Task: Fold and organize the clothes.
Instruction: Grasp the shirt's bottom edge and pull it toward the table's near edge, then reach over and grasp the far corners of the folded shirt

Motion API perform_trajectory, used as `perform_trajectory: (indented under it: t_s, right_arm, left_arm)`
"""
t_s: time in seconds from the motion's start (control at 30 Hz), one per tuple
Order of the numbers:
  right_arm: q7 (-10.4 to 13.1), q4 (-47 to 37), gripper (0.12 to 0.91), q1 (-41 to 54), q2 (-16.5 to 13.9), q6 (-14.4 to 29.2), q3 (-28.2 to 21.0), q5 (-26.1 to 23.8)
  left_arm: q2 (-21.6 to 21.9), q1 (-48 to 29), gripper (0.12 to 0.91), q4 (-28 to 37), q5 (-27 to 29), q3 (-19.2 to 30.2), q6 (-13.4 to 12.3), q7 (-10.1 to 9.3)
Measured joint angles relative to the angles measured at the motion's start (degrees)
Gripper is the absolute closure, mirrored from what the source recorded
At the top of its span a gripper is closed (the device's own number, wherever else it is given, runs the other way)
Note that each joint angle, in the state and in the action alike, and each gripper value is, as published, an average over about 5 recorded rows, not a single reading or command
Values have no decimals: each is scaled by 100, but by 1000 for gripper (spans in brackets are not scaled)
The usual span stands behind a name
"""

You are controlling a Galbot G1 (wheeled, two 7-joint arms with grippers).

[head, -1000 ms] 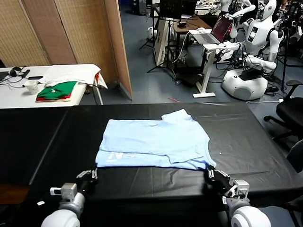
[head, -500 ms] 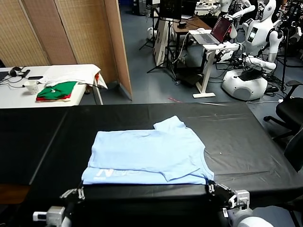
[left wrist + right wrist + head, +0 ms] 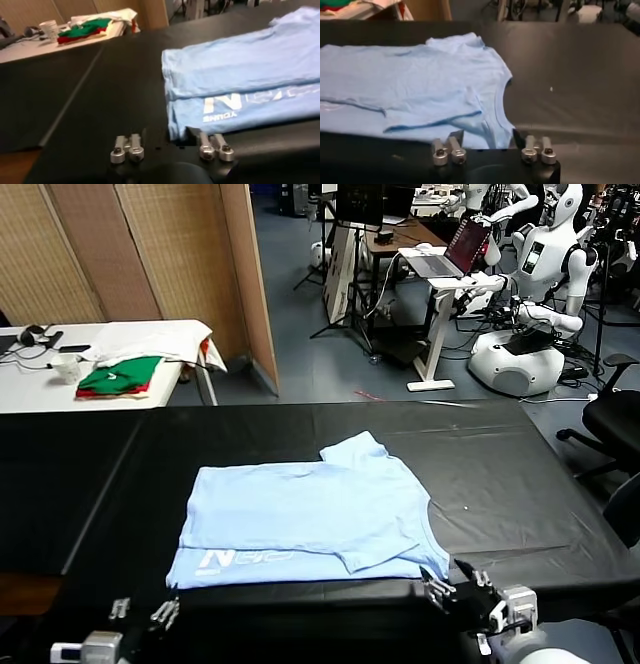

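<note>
Two grippers sit at the near edge of a black bench (image 3: 520, 474), both with fingers spread open and holding nothing. The left gripper (image 3: 140, 616) is just off the near left corner of a pale blue T-shirt (image 3: 310, 509); the right gripper (image 3: 455, 589) is just beside its near right corner. The T-shirt lies folded lengthwise in the middle of the bench, white lettering showing along the near strip, one sleeve poking out at the far side. The near hem lies very close to the bench edge, so a careless re-grasp or drag toward the robot could likely pull the cloth over the lip. The top layer looks uneven near the right corner; pinching only one layer there could undo the fold. A skewed pull from either side could twist the shirt out of square.
</note>
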Motion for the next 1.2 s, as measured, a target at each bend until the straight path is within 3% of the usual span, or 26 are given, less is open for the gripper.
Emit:
perform_trajectory:
  t_s: [0.17,0.33,0.53,0.83,1.2]
  right_arm:
    - [31,-902,118,1242,-59,-156,-441,187]
    - [12,-1813,118,2343,-40,-181,-970,199]
    - [-11,-2745,118,3293,48,-181,-1584,199]
    - [-134,-3871,118,4152,336,-180,-2183,62]
    - [-314,-4815,118,4827,733,-180,-2483,-91]
  left_arm:
    - [303,-639,124,95,-934,-95,49,-40]
    - [712,-1826,123,752,-2029,118,242,-93]
    - [1121,-3178,123,1666,-2862,586,493,-127]
    - [1473,-4649,123,3094,-3317,1385,658,-118]
    - [1519,-5595,123,4110,-3105,2097,619,-97]
